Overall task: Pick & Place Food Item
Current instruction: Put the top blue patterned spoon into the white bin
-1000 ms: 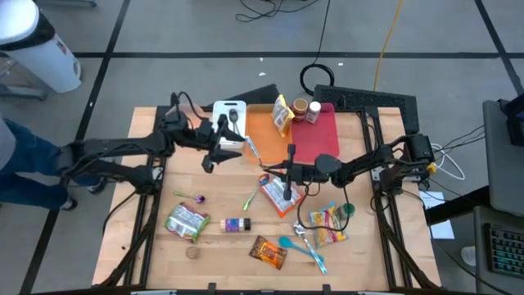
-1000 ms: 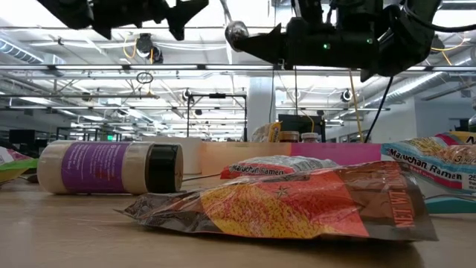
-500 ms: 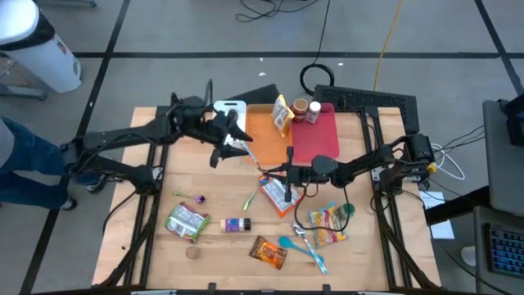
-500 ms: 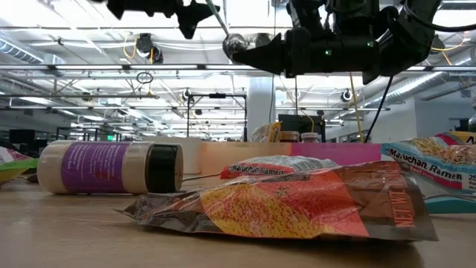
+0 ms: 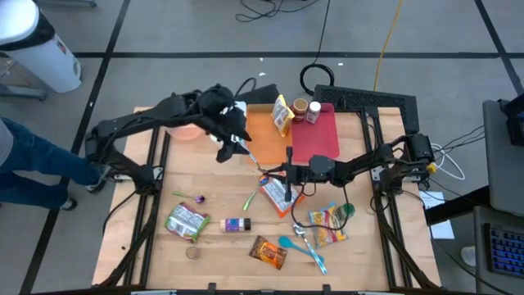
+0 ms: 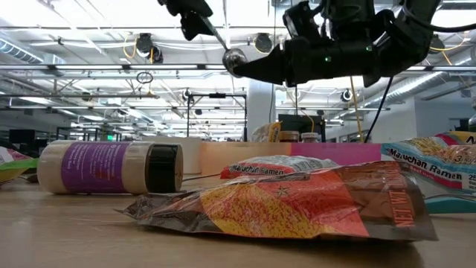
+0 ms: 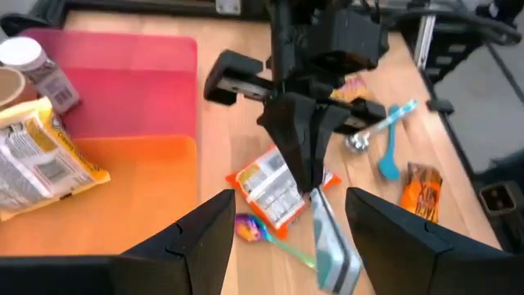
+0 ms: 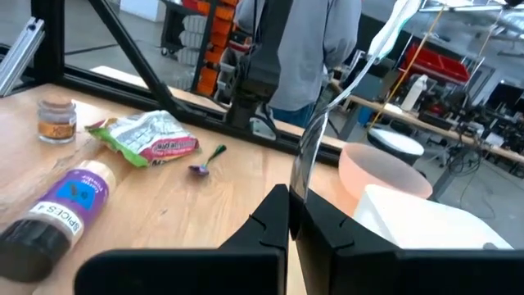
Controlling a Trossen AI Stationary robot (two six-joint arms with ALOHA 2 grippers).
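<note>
Above mid-table, we see the right gripper (image 5: 288, 174) pinched shut on a spoon (image 7: 330, 242), ramen packet (image 5: 277, 195) lying beneath; the left gripper (image 5: 232, 141) gapes empty, apparently astride the handle. A misaligned closure could knock it loose.

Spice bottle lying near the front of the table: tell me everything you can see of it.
The spice bottle is a small cylinder with a pale body, a purple wrap-around label printed with "SPICES", and a dark cap. It looks like plastic. It lies on its side on the wooden table, cap on, standing free of the packets around it. No pincer touches it; both arms are farther back over the table. Its contents cannot be seen.
</note>
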